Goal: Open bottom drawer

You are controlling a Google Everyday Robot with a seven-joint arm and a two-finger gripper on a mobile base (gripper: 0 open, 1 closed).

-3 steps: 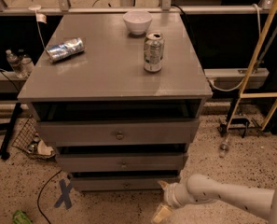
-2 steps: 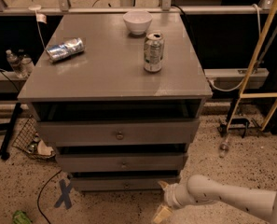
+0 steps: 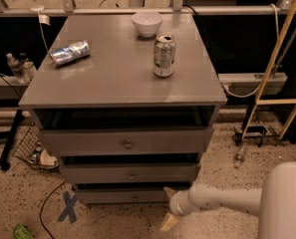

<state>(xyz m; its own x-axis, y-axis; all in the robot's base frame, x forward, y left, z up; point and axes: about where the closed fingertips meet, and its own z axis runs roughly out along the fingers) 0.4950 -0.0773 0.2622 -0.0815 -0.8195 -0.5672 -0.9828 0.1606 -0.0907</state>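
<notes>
The bottom drawer (image 3: 112, 196) is the lowest grey front of the cabinet, just above the floor, with a small round knob (image 3: 135, 197) at its centre. My gripper (image 3: 168, 206) is low at the right end of that front, to the right of the knob, on a white arm coming in from the lower right. Its fingers are spread open. The upper fingertip (image 3: 169, 190) lies against the drawer's right end, and the lower one (image 3: 167, 223) hangs over the floor. Nothing is held.
Above are the middle drawer (image 3: 130, 173) and the top drawer (image 3: 127, 142). The cabinet top (image 3: 112, 78) carries a white bowl (image 3: 147, 23), an upright can (image 3: 164, 55) and a lying can (image 3: 69, 53). A wire basket (image 3: 30, 151) stands at the left, a yellow ladder (image 3: 282, 59) at the right.
My gripper has moved a little left and down, closer to the right end of the bottom drawer front. The drawers have not moved.
</notes>
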